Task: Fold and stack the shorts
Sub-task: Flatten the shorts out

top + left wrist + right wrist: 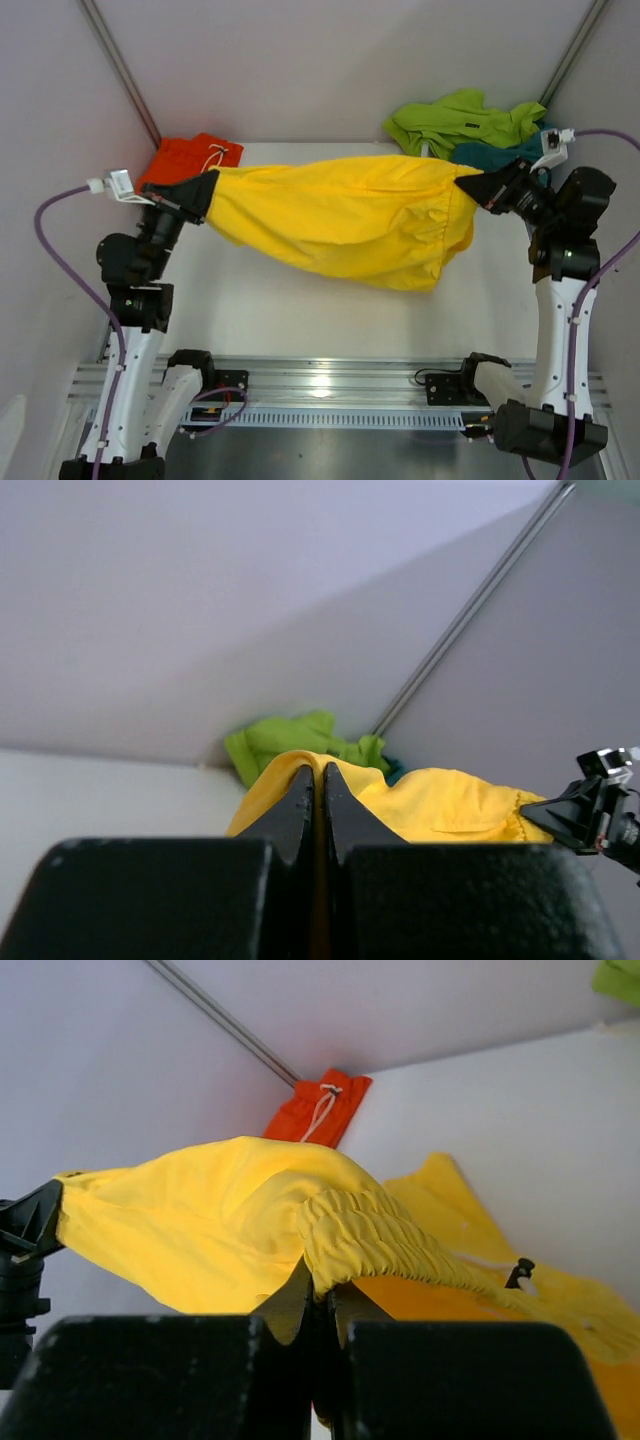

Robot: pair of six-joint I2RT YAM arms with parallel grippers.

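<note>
Left gripper (203, 190) and right gripper (468, 184) each clamp one end of the yellow shorts (340, 225), stretched between them over the table (300, 320); light, limp cloth that sags, probably best held at the corners

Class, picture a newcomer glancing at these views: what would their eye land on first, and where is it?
The yellow shorts, stretched wide across the middle, are pinched at each end by the left gripper and right gripper. Next come the orange shorts in the far left corner, and the lime green shorts heaped with the teal shorts at far right.
</note>
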